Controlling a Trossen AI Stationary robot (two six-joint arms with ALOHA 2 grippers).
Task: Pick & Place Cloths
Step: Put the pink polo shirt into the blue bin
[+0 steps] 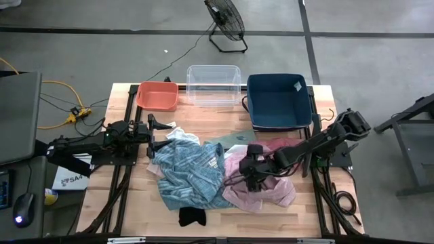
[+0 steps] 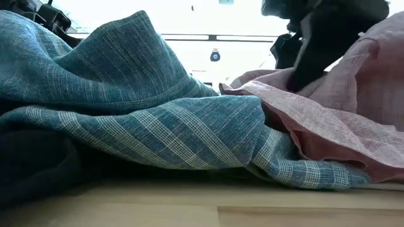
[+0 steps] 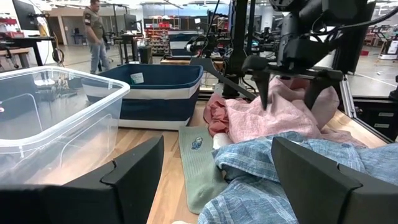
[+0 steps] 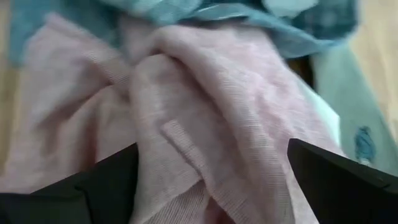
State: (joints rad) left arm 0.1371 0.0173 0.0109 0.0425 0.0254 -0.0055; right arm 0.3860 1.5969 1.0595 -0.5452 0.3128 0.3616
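A pile of cloths lies mid-table: a large blue-striped cloth (image 1: 186, 169), a large pink one (image 1: 261, 186), an olive green one (image 1: 234, 141), a dark red one (image 1: 288, 144) and a white one (image 1: 178, 133). A small black cloth (image 1: 192, 217) sticks out from under the blue-striped one near the front edge. My right gripper (image 1: 249, 173) is open and slants down over the pink cloth (image 4: 205, 93), one finger on each side of a raised fold. My left gripper (image 1: 150, 135) waits open and level at the table's left, beside the white cloth. My right gripper's fingertips (image 3: 264, 102) stand right at the top folds of the pink cloth (image 3: 280, 115), coming from above at a slant. I cannot tell whether they touch the cloth. The cloth lies slack on the table and on the blue-striped cloth.
Three bins stand along the far edge: an orange one (image 1: 157, 95), a clear one (image 1: 213, 83) and a dark blue one (image 1: 278, 102). A fan (image 1: 226, 24) stands on the floor behind the table. A person (image 3: 96, 31) walks in the room beyond.
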